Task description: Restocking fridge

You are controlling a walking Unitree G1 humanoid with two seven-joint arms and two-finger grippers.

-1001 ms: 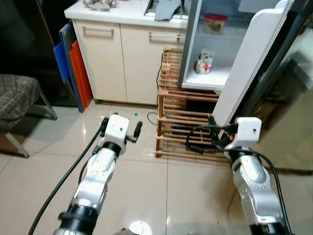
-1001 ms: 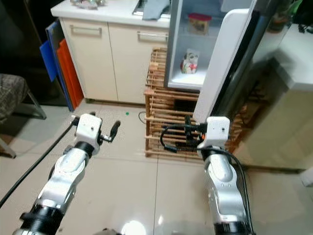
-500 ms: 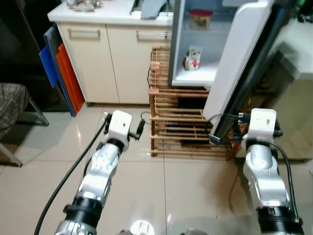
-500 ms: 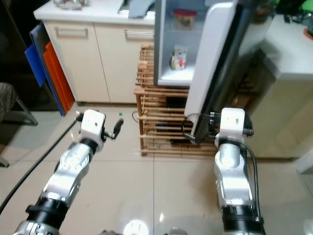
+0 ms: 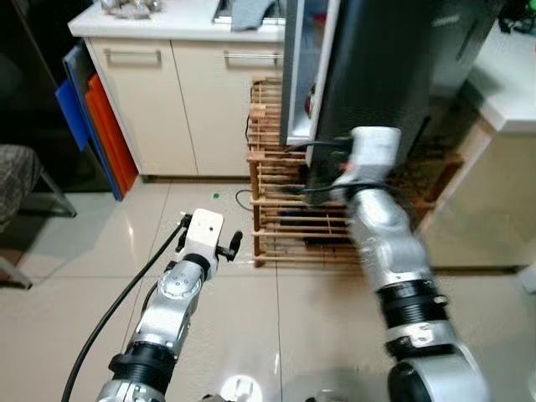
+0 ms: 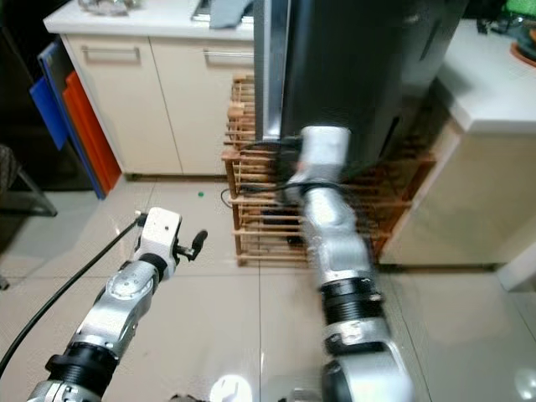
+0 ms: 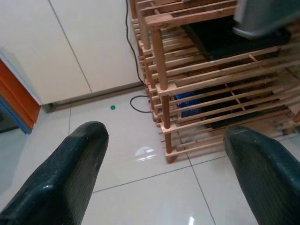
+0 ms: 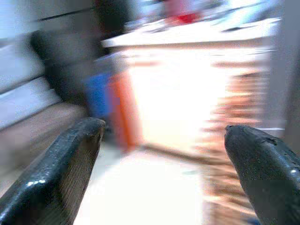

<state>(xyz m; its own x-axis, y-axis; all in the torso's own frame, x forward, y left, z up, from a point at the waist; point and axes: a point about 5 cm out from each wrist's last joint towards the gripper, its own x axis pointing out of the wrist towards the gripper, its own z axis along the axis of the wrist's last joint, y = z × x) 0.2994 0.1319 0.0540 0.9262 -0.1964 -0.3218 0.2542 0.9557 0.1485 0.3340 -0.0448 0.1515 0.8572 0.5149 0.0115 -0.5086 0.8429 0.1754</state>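
While right arm (image 5: 381, 226) presses dark fridge door (image 5: 381, 75), upper centre, nearly shut: right jaws wide apart, empty. Left gripper (image 5: 230, 245) low left, jaws spread, empty. Risk: arm cable catches wooden rack (image 5: 280, 209); door slams.

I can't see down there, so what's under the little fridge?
The fridge sits on a wooden slat rack. Inside the rack, a black box and something blue show between the slats. The rest is hidden by slats and the right arm.
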